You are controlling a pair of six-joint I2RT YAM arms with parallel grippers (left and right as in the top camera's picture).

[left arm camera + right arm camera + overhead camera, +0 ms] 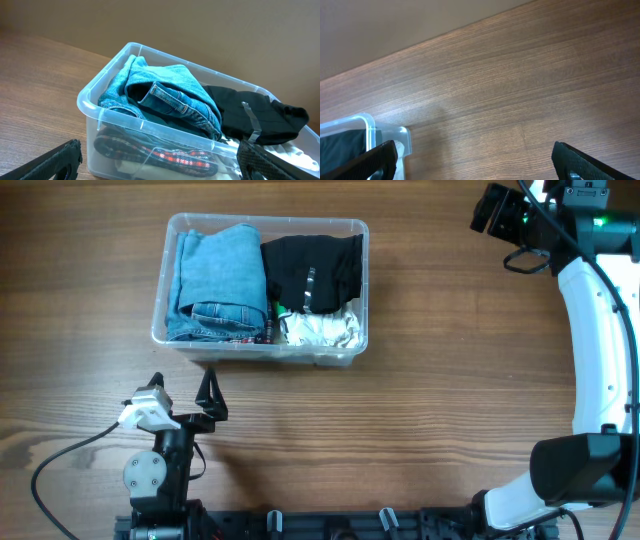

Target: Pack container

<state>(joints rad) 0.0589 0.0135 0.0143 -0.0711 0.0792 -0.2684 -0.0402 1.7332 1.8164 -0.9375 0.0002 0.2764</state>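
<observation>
Container (300, 221) on the bench (450, 400), left of centre toward the far edge, one long side turned to the arms. Brown wood-grain bench, grain running left to right. Plain tan wall (225, 30) behind it in both wrist views. Black cable (60, 465) curving off the left arm's base over the near left part of the bench.

Packed full: folded jeans (215, 280) in the left half, black garment (310, 265) at the far right, crumpled white piece (320, 330) in the near right corner. Through the clear near wall, in the left wrist view, a red-and-black checked strip (170, 157) under the jeans.

Left hand (182, 388) just short of the container's near wall, in front of its left half, aimed at it and apart from it. Fingers (50, 162) spread wide, nothing between them. Container filling the left wrist view from one tip to the other.

Right hand (505, 230) at the far right of the bench, well apart from the container. Fingers wide apart there too and holding nothing, with only bare wood between them in the right wrist view. One rounded corner of the container just visible at that view's lower left edge.
</observation>
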